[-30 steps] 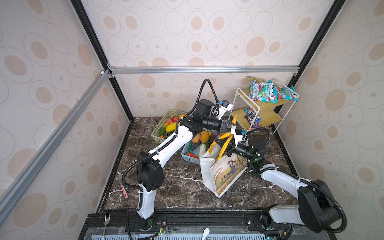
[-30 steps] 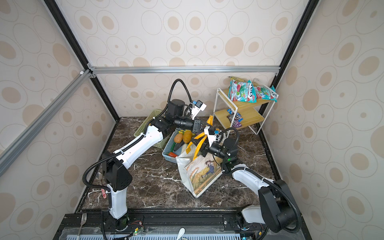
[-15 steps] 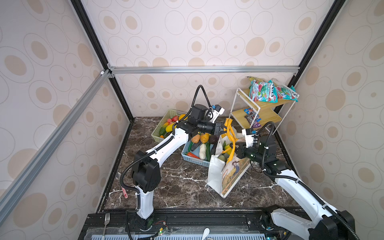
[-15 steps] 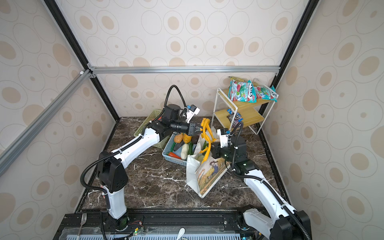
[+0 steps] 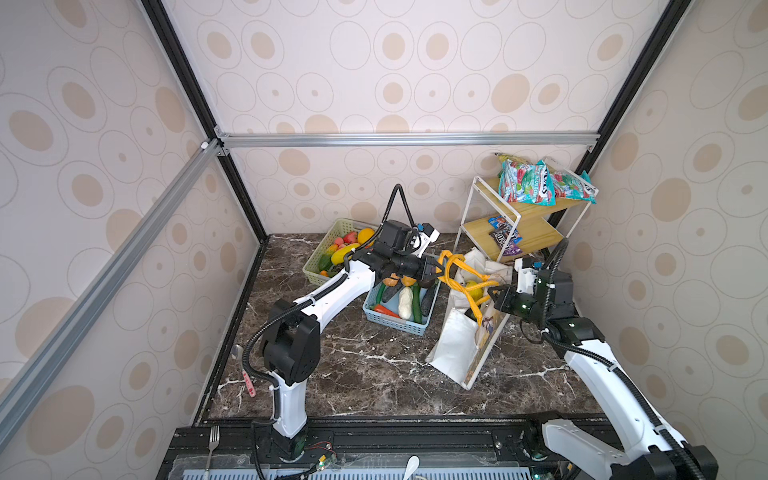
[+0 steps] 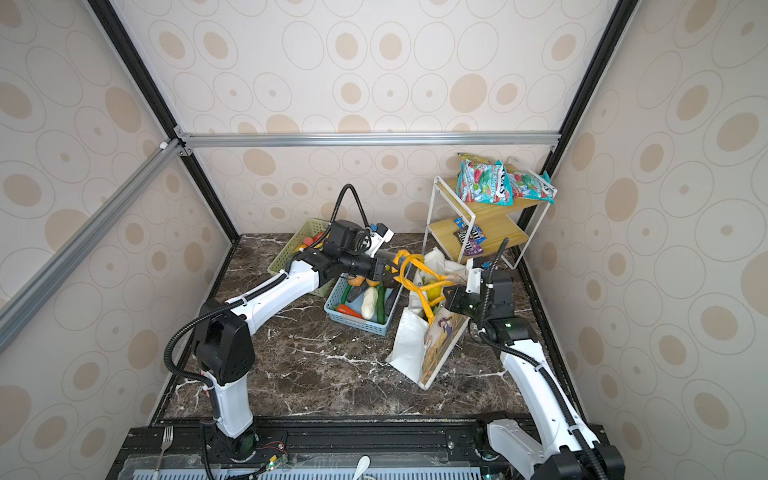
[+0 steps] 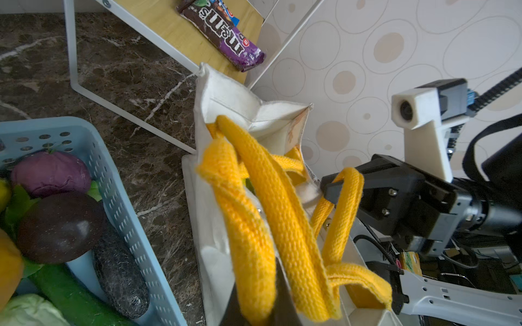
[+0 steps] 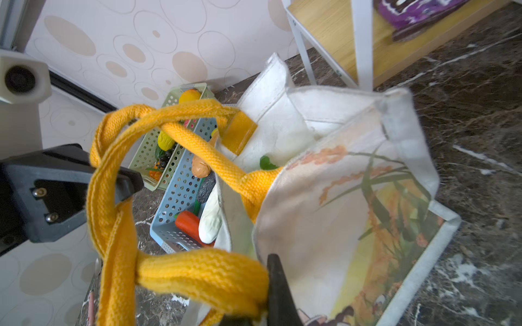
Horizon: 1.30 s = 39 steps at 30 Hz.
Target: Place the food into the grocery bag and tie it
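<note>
Leaning at a tilt on the dark marble table (image 5: 353, 365), the grocery bag (image 5: 455, 345) sits right of centre between the two arms. Its white side faces near-left, its printed face is turned toward the right arm, and its mouth is open. Its two yellow-orange handles (image 5: 453, 266) are crossed and twisted around each other above the mouth.

The left gripper (image 5: 434, 270) reaches in from the left, over the light blue basket (image 5: 395, 326), with its jaws closed on a strand of the handles. The left wrist view shows that strand running down to its fingers. The right gripper (image 5: 492, 293) comes in from the right at the bag's top edge, its jaws likewise clamped on a handle strand. In the right wrist view the strand bunches against its fingertip (image 8: 278, 285).

A yellow fruit (image 5: 471, 286) shows inside the bag's mouth. More food lies in the light blue basket just left of the bag, touching or nearly touching it, including a napa cabbage (image 5: 405, 303), an orange carrot (image 8: 187, 224) and a dark round piece (image 7: 59, 225). A pale green basket (image 5: 318, 266) with more produce sits at the far left.

At the far right stands a white wire shelf (image 5: 519, 232), with teal-and-red snack packets (image 5: 525, 187) on top and an M&M's packet (image 7: 226, 34) on the lower board.
</note>
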Each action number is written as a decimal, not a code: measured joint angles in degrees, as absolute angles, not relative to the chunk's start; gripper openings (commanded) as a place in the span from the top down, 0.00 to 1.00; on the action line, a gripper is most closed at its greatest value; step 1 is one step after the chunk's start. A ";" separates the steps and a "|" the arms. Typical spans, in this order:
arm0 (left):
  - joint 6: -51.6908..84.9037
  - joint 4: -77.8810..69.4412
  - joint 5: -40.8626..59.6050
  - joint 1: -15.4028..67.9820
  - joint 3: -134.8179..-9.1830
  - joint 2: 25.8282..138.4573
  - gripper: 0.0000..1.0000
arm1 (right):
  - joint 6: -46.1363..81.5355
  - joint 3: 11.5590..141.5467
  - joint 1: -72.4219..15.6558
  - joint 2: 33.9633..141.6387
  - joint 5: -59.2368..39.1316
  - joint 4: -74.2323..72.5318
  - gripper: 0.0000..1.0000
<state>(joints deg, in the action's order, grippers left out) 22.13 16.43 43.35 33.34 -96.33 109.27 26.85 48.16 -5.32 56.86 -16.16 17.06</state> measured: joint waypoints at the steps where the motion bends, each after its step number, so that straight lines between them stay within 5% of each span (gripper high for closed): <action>1: 21.98 16.80 43.07 33.30 -96.14 109.27 1.00 | 27.24 48.10 -4.89 56.27 -15.70 17.52 0.97; 39: 21.63 16.88 41.23 28.27 -87.50 109.43 1.00 | 28.67 41.98 10.35 61.21 -23.53 20.53 0.96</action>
<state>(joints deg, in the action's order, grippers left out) 21.63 16.88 41.23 28.27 -87.50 109.43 28.67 41.98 10.35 61.21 -23.53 20.53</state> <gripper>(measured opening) 0.086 0.092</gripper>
